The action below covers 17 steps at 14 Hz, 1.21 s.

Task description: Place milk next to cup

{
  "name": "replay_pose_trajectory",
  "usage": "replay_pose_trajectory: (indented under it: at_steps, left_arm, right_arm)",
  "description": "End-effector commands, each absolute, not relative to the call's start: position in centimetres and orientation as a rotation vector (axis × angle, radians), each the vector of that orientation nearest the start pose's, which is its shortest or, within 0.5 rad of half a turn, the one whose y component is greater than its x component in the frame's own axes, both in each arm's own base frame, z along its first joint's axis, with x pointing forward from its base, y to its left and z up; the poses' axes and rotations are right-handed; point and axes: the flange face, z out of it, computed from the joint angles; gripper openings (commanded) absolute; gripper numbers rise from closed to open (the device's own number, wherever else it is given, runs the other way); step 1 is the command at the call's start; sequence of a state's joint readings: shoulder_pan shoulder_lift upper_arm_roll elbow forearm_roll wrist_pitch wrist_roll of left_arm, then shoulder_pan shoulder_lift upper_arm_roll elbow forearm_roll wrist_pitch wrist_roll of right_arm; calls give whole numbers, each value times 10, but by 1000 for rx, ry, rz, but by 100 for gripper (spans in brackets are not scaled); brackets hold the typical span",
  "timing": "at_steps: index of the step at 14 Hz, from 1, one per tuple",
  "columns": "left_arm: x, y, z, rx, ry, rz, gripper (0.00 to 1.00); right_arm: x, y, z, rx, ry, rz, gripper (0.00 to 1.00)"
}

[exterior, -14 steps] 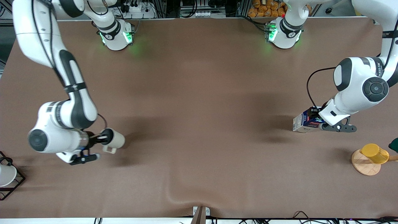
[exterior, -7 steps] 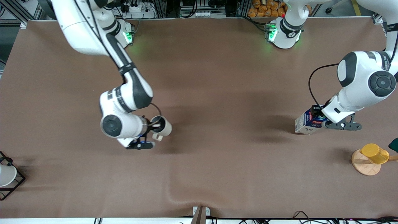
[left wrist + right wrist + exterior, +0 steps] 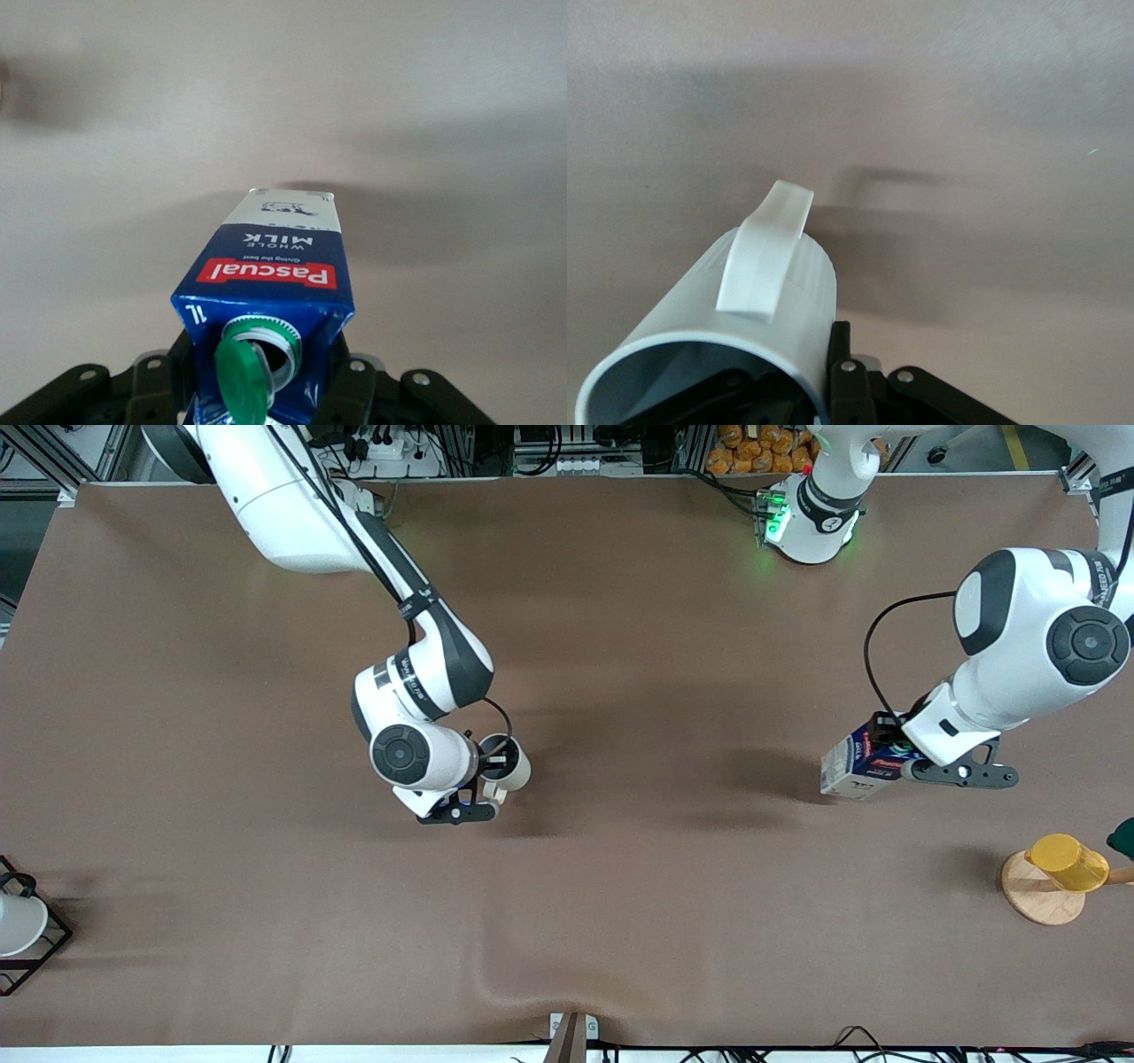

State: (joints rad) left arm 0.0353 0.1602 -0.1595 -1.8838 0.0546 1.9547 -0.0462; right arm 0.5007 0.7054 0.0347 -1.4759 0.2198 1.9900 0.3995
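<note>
Bare table [image 3: 673, 806] lies open between cup [image 3: 508, 764] and milk [image 3: 855, 766].

White cup [image 3: 16, 924] cut by frame edge; milk [image 3: 852, 765] partly hidden under left arm.

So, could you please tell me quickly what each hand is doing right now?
Left hand: shut on the milk.
Right hand: shut on the cup.

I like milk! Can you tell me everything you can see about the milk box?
The milk box is a carton that looks like coated card, dark blue with a white lower part, a red "Pascual" band and the words "WHOLE MILK". Its green cap is flipped open. The left gripper holds it near the top, off the brown table, toward the left arm's end.
</note>
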Motion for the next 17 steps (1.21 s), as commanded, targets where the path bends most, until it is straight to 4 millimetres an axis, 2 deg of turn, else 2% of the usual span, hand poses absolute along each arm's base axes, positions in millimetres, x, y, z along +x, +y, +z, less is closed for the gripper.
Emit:
replay_pose_trajectory:
  at_steps: [1, 2, 3, 4, 5, 7, 9, 11, 12, 14, 15, 17]
  left_arm:
    - [582, -109, 440, -3119, 81, 136, 57]
    - [581, -126, 444, -3122, 42, 132, 57]
    - [578, -146, 448, -3127, 3, 120, 57]
    - [575, -165, 451, -3132, -27, 112, 57]
    - [570, -185, 453, -3136, -61, 108, 57]
    - [561, -221, 461, -3147, -132, 92, 57]
    - [552, -259, 462, -3159, -198, 98, 57]
    - [543, -303, 463, -3169, -293, 102, 57]
    - [534, -333, 464, -3174, -333, 107, 57]
    - [518, -385, 456, -3170, -441, 141, 57]
    - [508, -408, 451, -3166, -466, 155, 57]
    - [481, -450, 434, -3148, -460, 197, 57]
  right_arm:
    - [577, 396, 248, -3011, 68, 382, 0]
    - [576, 397, 248, -3016, 56, 383, 27]
    - [575, 396, 248, -3017, 50, 387, 60]
    - [575, 395, 247, -3019, 53, 391, 100]
    - [574, 395, 249, -3019, 63, 396, 100]
    - [580, 382, 256, -3023, 78, 420, 100]
    - [592, 354, 281, -3020, 123, 466, 100]
    - [603, 319, 320, -3046, 156, 424, 100]
    - [608, 302, 335, -3101, 145, 384, 100]
    - [612, 271, 364, -3189, 53, 310, 100]
    - [620, 238, 376, -3177, 19, 295, 100]
    - [622, 189, 391, -3151, -78, 294, 100]
